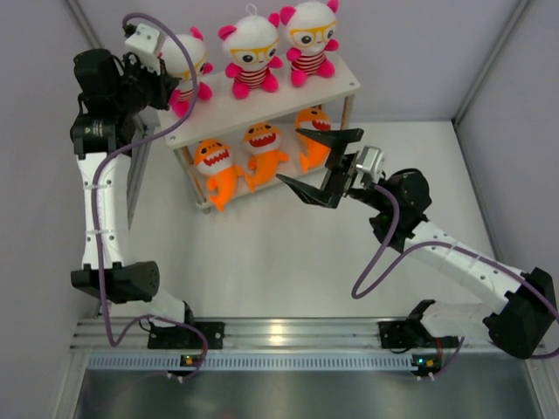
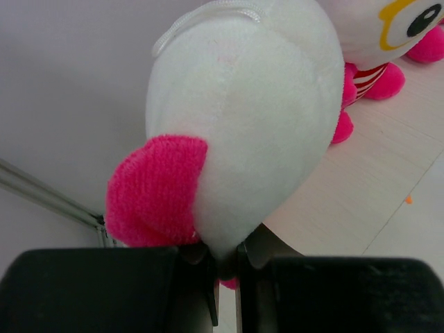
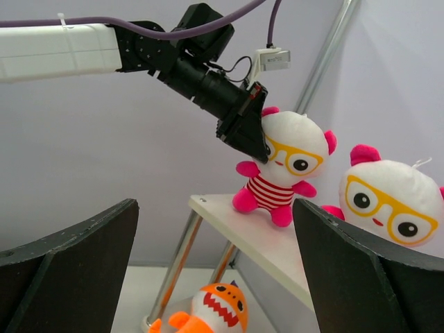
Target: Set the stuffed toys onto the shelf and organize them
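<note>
The shelf (image 1: 348, 84) stands at the back of the table. Three white-headed dolls sit on its top board: left (image 1: 187, 72), middle (image 1: 253, 56), right (image 1: 312, 39). Three orange sharks lie on the lower board: left (image 1: 214, 170), middle (image 1: 263, 148), right (image 1: 312, 140). My left gripper (image 1: 166, 85) is shut on the back of the left doll's head (image 2: 243, 118), which sits at the board's left end (image 3: 281, 170). My right gripper (image 1: 289, 154) is wide open and empty, held high in front of the shelf, about level with the dolls. It faces the shelf (image 3: 260, 239).
A grey panel (image 1: 138, 179) stands left of the shelf under my left arm. White enclosure walls close in the left, back and right. The metal base rail (image 1: 279, 334) runs along the near edge. Bare tabletop lies in front of the shelf.
</note>
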Action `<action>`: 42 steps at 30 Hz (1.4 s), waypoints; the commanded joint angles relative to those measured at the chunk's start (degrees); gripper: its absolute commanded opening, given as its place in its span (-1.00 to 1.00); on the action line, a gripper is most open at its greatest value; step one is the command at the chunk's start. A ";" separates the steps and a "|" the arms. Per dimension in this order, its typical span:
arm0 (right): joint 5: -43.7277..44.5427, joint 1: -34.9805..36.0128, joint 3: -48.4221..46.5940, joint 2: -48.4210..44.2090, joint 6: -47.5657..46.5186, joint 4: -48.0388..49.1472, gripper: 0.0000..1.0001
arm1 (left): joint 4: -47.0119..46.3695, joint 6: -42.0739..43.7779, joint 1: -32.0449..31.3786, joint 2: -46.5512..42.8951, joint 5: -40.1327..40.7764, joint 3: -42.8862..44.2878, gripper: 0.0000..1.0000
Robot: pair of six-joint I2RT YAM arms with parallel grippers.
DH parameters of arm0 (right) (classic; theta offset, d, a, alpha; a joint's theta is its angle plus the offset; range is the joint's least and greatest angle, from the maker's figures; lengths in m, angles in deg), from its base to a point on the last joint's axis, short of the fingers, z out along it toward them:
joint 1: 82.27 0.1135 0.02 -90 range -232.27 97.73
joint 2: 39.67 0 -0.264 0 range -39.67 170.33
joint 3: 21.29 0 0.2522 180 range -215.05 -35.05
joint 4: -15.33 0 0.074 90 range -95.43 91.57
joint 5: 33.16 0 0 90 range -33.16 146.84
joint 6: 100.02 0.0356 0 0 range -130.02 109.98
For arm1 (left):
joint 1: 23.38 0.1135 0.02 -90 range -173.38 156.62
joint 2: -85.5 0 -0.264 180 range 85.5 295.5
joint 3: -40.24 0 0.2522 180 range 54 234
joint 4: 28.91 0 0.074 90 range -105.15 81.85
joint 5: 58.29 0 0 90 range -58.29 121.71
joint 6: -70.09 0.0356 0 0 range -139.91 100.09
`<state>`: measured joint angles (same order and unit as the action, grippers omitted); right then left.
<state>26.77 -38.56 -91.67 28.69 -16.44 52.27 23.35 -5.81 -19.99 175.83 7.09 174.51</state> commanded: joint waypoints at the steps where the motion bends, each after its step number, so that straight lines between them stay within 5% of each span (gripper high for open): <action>1: -0.17 -0.11 -1.39 -0.33 -0.18 0.54 0.86 | -3.87 -1.54 0.20 0.73 -2.18 0.43 -1.00; 27: -0.70 -0.11 -0.42 -0.15 0.17 0.72 0.87 | -2.55 -5.76 1.35 4.33 -3.94 -1.24 -1.00; 33: -0.61 -0.11 -0.42 0.28 0.35 1.07 0.87 | -2.64 -5.41 1.35 3.81 -3.33 -0.80 -0.72; 38: -0.61 -0.11 -0.16 0.46 0.44 1.07 0.88 | -2.73 -4.97 1.35 2.84 -2.89 -0.80 -0.06; 42: -0.70 -0.11 0.02 0.37 0.53 1.07 0.88 | -2.64 -4.35 1.35 2.40 -2.27 -0.71 0.00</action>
<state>26.75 -38.56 -91.67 29.19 -16.33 52.07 21.10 -10.77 -18.96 179.52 3.88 174.26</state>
